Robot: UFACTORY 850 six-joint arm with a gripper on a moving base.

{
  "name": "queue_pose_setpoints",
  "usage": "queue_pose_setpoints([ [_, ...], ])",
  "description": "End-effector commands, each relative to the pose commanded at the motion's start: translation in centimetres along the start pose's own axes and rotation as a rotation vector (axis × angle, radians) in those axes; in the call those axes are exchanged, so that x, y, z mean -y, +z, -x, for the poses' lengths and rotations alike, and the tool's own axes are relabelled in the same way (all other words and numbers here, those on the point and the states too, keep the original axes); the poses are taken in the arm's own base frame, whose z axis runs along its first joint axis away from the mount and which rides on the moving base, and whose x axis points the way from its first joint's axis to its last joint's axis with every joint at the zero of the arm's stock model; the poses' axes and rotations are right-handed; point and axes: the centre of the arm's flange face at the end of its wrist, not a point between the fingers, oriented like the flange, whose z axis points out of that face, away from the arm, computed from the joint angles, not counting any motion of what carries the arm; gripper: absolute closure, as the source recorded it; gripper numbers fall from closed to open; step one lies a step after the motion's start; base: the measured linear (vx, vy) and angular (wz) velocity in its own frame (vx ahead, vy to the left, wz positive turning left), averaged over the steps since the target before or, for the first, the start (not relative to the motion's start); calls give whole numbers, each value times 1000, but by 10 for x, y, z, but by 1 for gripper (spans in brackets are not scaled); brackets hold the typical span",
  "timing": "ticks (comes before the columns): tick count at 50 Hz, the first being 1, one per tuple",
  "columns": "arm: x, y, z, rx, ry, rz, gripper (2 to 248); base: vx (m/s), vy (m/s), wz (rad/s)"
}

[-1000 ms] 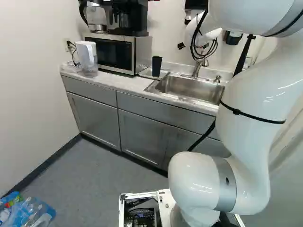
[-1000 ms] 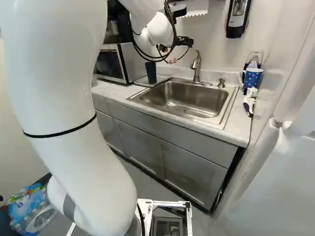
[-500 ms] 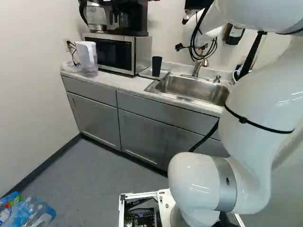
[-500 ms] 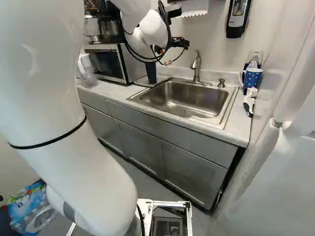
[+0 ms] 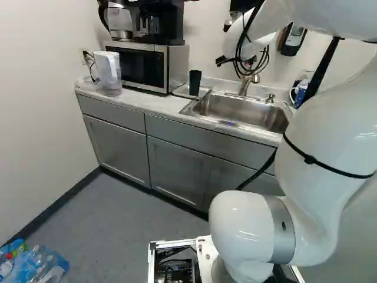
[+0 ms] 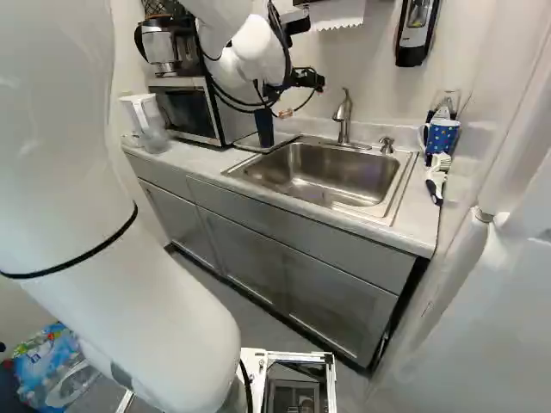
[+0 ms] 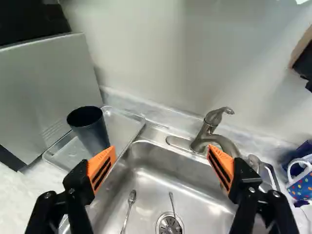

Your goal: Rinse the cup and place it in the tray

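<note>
The gripper (image 6: 294,81) stands open, its two orange pads (image 7: 102,165) set wide apart above the sink (image 7: 146,161). The dark tumbler (image 7: 91,130) is upright in the metal tray (image 7: 118,127), which lies just beside the sink on the side toward the microwave (image 5: 141,68). There is no contact between tumbler and gripper. The faucet (image 7: 204,137) rises at the sink's rear edge. Inside the sink lie a spoon (image 7: 131,198) and a second slender utensil (image 7: 172,201), the latter reaching the drain (image 7: 168,225). A blue dotted mug (image 6: 442,135) sits beside the sink, opposite the tray.
</note>
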Motion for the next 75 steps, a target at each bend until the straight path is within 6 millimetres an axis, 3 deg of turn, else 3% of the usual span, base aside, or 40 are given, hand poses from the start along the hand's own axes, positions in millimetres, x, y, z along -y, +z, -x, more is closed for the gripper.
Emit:
queue_pose_setpoints([
  [35, -3, -9, 14, 120, 1, 27, 3, 0, 0, 0],
  [75, -8, -46, 45, 281, 7, 73, 3, 0, 0, 0],
])
